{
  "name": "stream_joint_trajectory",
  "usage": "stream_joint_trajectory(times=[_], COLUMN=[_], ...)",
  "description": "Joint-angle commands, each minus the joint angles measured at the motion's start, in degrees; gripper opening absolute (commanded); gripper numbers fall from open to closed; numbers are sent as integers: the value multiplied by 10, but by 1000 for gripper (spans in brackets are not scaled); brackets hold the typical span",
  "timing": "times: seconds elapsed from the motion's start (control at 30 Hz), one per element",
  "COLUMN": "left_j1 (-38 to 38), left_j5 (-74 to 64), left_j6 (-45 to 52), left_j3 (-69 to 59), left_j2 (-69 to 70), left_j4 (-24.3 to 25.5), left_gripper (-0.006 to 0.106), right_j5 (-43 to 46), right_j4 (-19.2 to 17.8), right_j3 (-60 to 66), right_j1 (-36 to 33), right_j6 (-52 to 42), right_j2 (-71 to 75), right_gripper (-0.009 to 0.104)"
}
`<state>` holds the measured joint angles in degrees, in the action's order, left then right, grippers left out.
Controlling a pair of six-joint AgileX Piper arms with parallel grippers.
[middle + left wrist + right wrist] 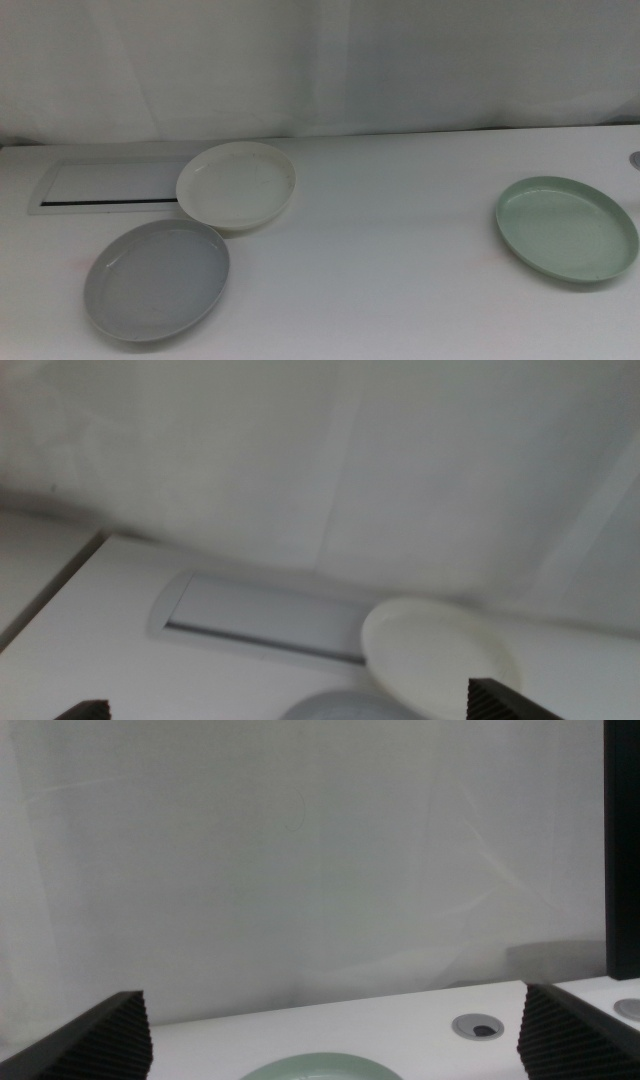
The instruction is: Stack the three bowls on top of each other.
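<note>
Soft, even light falls from above, bright enough to wash the white worktop [400, 260] nearly flat. Shadows are faint: a thin dark crescent lies under the near rim of the mint bowl [566, 228] and the grey bowl [157, 279]. All three views look hazy and low in contrast. The left wrist view is the blurriest, smearing the cream bowl [440, 655].
</note>
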<state>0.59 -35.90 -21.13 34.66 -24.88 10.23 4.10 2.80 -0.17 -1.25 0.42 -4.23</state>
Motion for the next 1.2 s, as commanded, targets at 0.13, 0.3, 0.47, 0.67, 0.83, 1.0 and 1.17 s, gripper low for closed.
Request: stream_joint_trajectory(times=[0.13,0.3,0.47,0.67,0.83,1.0,1.17], left_j1=[0,0,0,0,0,0,0], left_j5=[-94,-147,-147,-129,-102,-79,-62], left_j6=[60,104,111,101,83,54,54], left_j3=[99,146,179,182,182,182,182], left_j2=[-145,-279,-404,-535,-627,-691,-748], left_j4=[-16,-32,-31,-31,-31,-31,-36], left_gripper=[91,91,91,91,91,91,91], right_j5=[7,7,7,8,9,10,10], right_j4=[0,0,0,0,0,0,0], right_j3=[22,22,22,22,22,22,22], right_j1=[1,1,1,1,1,1,1], right_j6=[12,12,12,12,12,12,12], right_j2=[1,1,1,1,1,1,1], right_gripper=[103,103,103,103,103,103,103])
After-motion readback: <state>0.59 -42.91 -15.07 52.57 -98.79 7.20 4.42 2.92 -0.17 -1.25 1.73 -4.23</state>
